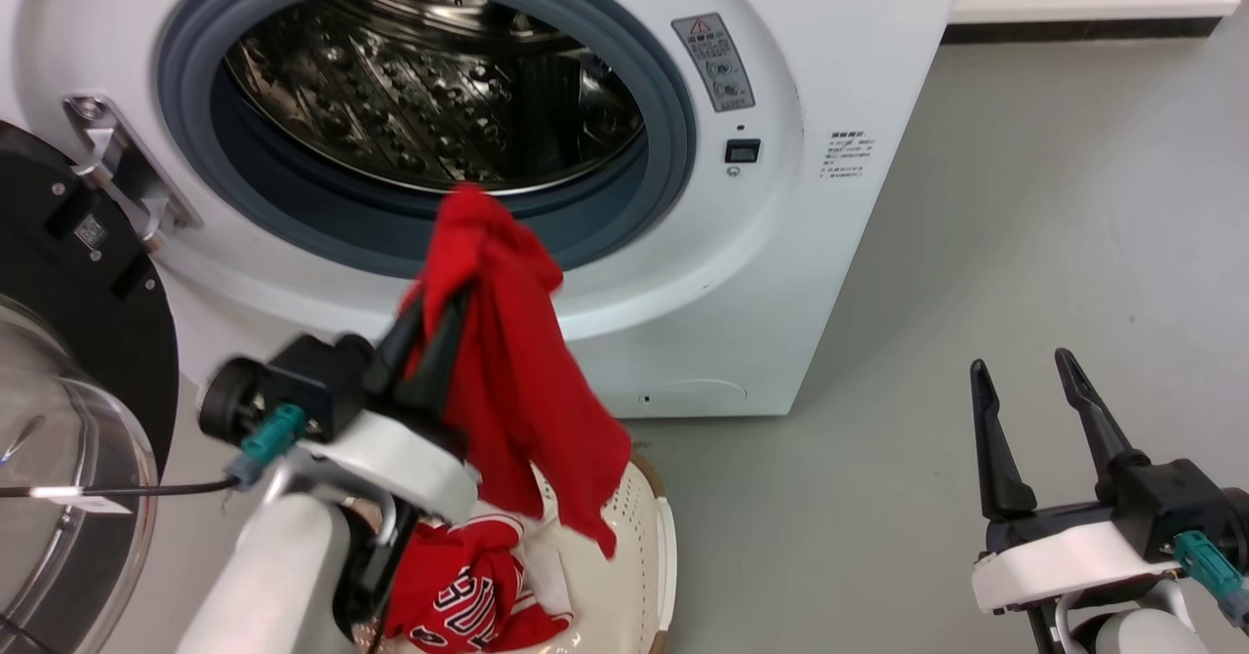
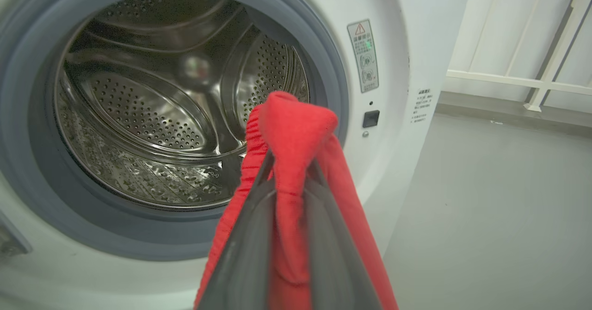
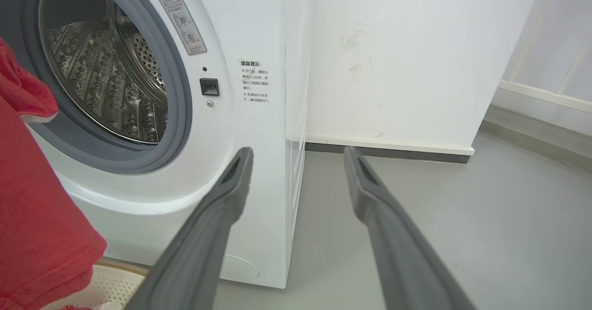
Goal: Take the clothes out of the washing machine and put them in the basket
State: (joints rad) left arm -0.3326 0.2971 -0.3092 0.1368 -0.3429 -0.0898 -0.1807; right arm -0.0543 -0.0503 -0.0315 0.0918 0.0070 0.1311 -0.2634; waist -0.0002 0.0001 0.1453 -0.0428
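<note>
My left gripper [image 1: 437, 301] is shut on a red garment [image 1: 517, 371], which drapes over its fingertips and hangs down above the basket [image 1: 644, 537]. From the left wrist the same garment [image 2: 296, 129] is bunched between my dark fingers [image 2: 245, 236]. A second red garment with white lettering [image 1: 468, 586] lies in the cream basket. The washing machine [image 1: 761, 273] stands behind, its porthole open and the steel drum [image 1: 429, 88] bare where I can see it. My right gripper [image 1: 1025, 371] is open at the lower right, holding nothing; its fingers [image 3: 222, 208] point past the machine's corner.
The machine's black-rimmed glass door [image 1: 68, 420] stands swung open at the left, close to my left arm. Grey floor [image 1: 1025, 224] stretches to the right of the machine, up to a white wall with a dark skirting [image 3: 393, 150].
</note>
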